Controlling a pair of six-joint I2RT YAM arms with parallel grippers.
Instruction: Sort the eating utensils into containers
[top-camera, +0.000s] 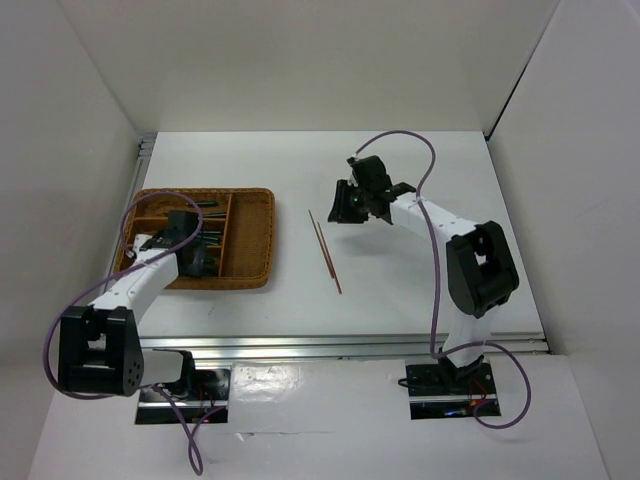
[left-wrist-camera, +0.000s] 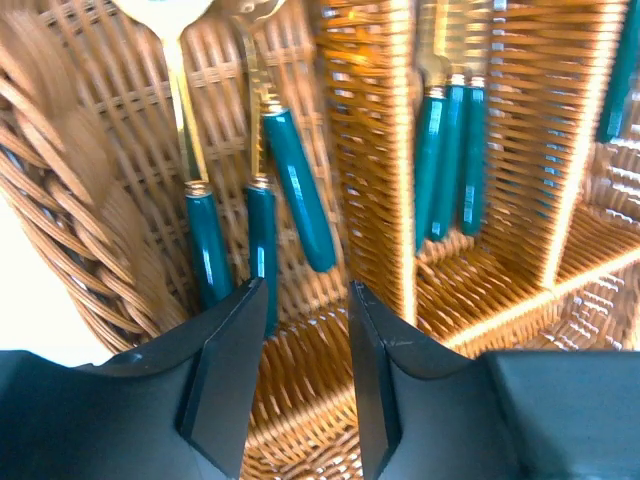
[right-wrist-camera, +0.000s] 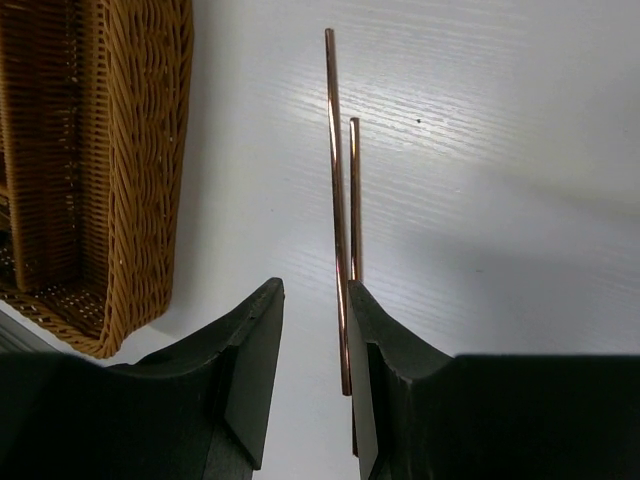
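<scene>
**Item:** chopsticks (right-wrist-camera: 336, 200). Two thin copper-coloured rods lie side by side, almost touching, flat on the table (right-wrist-camera: 500, 200) and outside the tray (right-wrist-camera: 150, 150). They are the only utensils you can see that are not in a compartment.

**Place relative to the jaws:** in the right wrist view the pair sits inside the gap of the right gripper (right-wrist-camera: 313, 290). It is off centre, close against the finger on the picture's right. The near ends show in the gap, beside that finger's edge. The other finger has only bare table in front of it.

**Long axis:** it runs along the fingers and away from the wrist, so it lies across the line of closing. That looks right for a pinch, and you should need no wrist turn. A slight sideways shift toward the pair would bring both rods between the pads.

**Right jaws:** parted and holding nothing. You cannot tell their height above the table from the wrist view.

**Nearer arm:** the right. In the top view its gripper stands just to the right of the far end of the pair, well apart from the left arm.

**Left gripper** (left-wrist-camera: 305, 290): jaws parted and empty, hanging over the tray. Teal-handled cutlery (left-wrist-camera: 300, 190) lies in the compartments just ahead of its fingers.

**Destination:** the tray is on the picture's left of the right jaws. You cannot tell which compartment is meant for the pair.

**Handling:** the rods are thin and lie flat, so one may slip free as the jaws close.
</scene>
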